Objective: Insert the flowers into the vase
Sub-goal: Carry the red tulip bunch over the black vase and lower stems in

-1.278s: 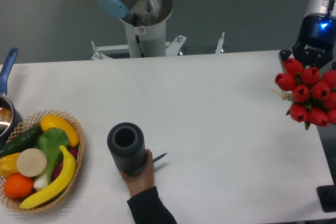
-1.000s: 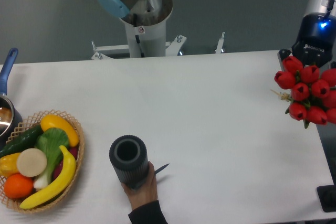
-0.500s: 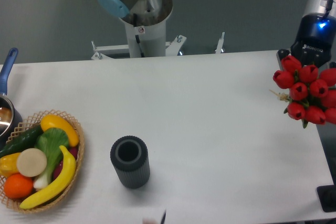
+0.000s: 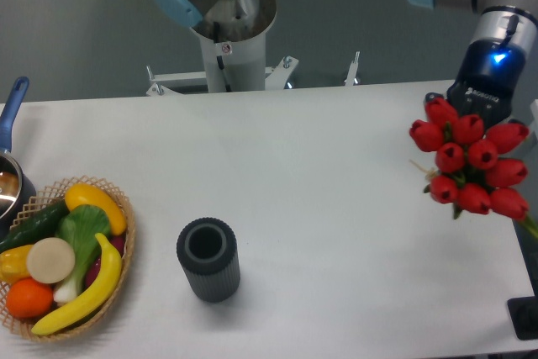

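Observation:
The vase (image 4: 208,260), a short dark grey ribbed cylinder, stands upright on the white table at the lower left of centre, its round mouth facing up and empty. The flowers (image 4: 467,166), a bunch of red tulip buds with a bit of green stem, hang in the air over the table's right edge. Right behind and above them is my gripper (image 4: 476,105), below the wrist with the blue light. Its fingers are hidden by the buds, and the bunch travels with it, so it is shut on the flowers. The vase stands far to the left of the bunch and lower in the view.
A wicker basket (image 4: 124,251) of fruit and vegetables sits at the left edge, near the vase. A pot with a blue handle (image 4: 12,107) is at the far left. The pale robot base column (image 4: 233,44) stands behind the table. A black block (image 4: 524,318) is at the lower right.
The human hand that held the vase has withdrawn out of view, leaving the vase standing alone. My gripper has carried the flowers to the left.

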`<act>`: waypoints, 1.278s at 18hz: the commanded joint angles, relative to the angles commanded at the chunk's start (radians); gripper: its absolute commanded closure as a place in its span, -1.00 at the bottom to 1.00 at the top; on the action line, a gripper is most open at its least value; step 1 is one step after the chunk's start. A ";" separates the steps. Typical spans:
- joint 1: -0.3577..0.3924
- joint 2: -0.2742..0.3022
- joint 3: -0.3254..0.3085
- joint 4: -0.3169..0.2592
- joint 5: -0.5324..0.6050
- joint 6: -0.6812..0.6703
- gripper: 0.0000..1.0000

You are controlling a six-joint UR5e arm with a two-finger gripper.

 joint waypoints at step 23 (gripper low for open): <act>-0.281 0.040 -0.143 0.011 -0.390 0.175 0.46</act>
